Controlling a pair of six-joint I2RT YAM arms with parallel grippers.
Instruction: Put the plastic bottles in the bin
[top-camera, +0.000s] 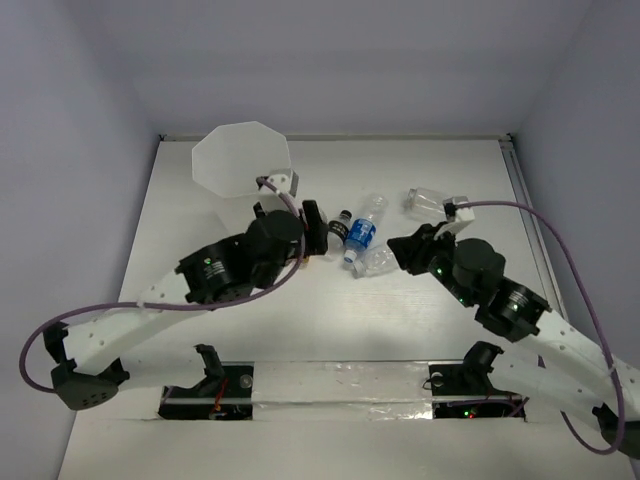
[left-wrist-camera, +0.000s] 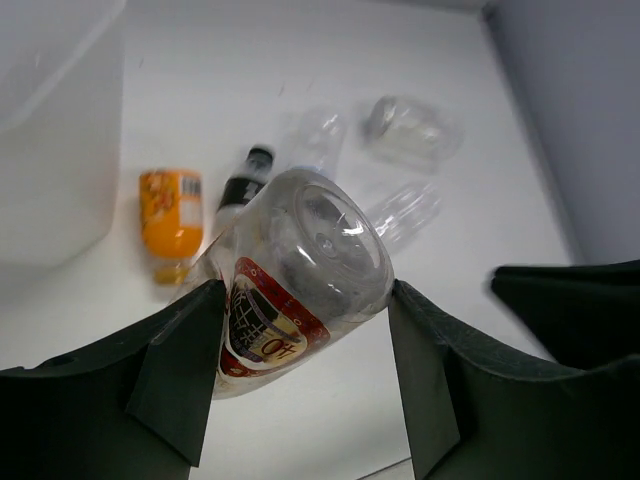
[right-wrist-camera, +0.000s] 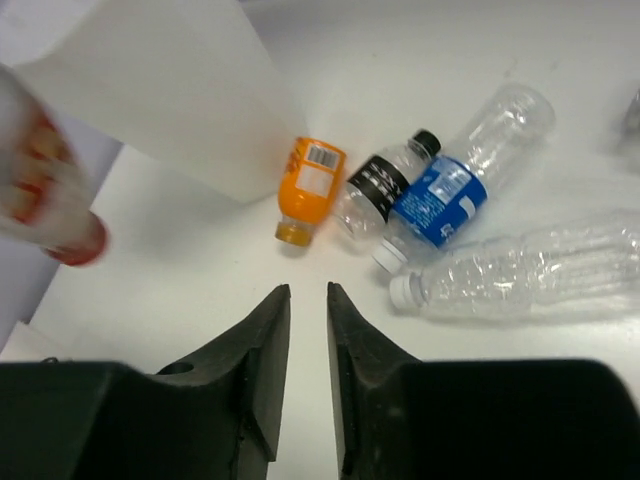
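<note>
Table top (top-camera: 350, 320): white, matte and flat, enclosed on three sides.
Back wall (top-camera: 340, 70): plain, pale grey-lilac, met by the table's far edge.
Left wall (top-camera: 60, 200) and right wall (top-camera: 590, 130): finished in the same plain way, set against the table's side edges.
Rail (top-camera: 522, 190): narrow pale strip, laid along the table's right edge beside the right wall.
Tape (top-camera: 340, 385): shiny silver band, wrinkled, stretched across the table's near edge.
</note>
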